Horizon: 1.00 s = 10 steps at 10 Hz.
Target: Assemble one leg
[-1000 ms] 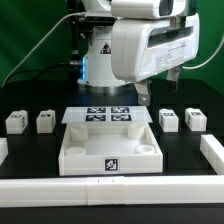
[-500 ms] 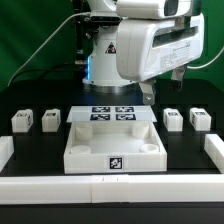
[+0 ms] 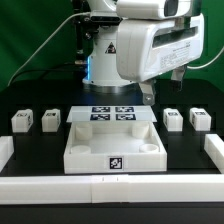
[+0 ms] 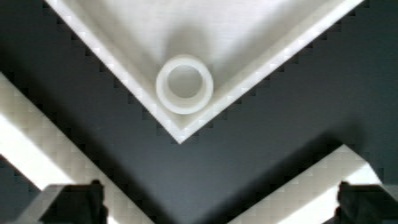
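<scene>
— Black tabletop (image 3: 30, 150), white rail (image 3: 110, 187) along the front. What could trip us up from here?
— Nearest is the big panel (image 3: 110, 148). The wrist view looks straight down on one corner socket (image 4: 185, 83), with the claw (image 4: 217, 203) spread wide and empty above it.
— Where do the legs (image 3: 48, 120) stand?
— All four are on the table, flanking the panel's far edge, two on the exterior view's left and two on its right. Each pair stands close, so I'd guess the wide fingers (image 4: 71, 203) could knock the neighbour, and an off-centre pinch could tip a small post.
— And at the socket?
— A tilted leg might jam rather than seat.
— Any writing?
— None readable. Only black-and-white tags: one tag (image 3: 114, 160) on the panel's front, others on the legs and on the marker board (image 3: 112, 113) behind, under the arm (image 3: 150, 45).
</scene>
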Motion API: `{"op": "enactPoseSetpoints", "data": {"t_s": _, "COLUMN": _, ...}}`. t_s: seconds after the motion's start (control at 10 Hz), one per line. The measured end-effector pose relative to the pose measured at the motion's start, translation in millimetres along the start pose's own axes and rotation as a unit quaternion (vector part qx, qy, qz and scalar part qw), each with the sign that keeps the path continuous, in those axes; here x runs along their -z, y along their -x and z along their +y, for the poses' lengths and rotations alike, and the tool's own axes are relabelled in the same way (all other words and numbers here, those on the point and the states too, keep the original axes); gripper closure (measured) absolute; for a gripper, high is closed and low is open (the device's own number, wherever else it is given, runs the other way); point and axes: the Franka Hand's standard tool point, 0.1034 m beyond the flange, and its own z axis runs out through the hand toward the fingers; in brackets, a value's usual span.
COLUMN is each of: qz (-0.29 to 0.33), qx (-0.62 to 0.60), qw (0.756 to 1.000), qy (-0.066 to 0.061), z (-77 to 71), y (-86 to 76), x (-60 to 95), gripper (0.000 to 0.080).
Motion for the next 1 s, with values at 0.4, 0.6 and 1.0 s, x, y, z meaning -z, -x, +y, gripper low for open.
{"op": "enactPoseSetpoints", "data": {"t_s": 0.4, "qz": 0.0, "qx": 0.023, "qw": 1.0, "qy": 0.002, "z": -2.7, "y": 12.5, "x": -3.9, "gripper": 0.015}}
{"op": "enactPoseSetpoints", "data": {"t_s": 0.6, "qz": 0.005, "qx": 0.05, "qw": 0.999, "qy": 0.008, "z": -20.8, "y": 34.3, "x": -13.1, "gripper": 0.015}}
{"op": "enactPoseSetpoints", "data": {"t_s": 1.0, "qz": 0.0, "qx": 0.182, "qw": 0.983, "qy": -0.005, "z": -43.6, "y": 91.3, "x": -48.7, "gripper": 0.015}}
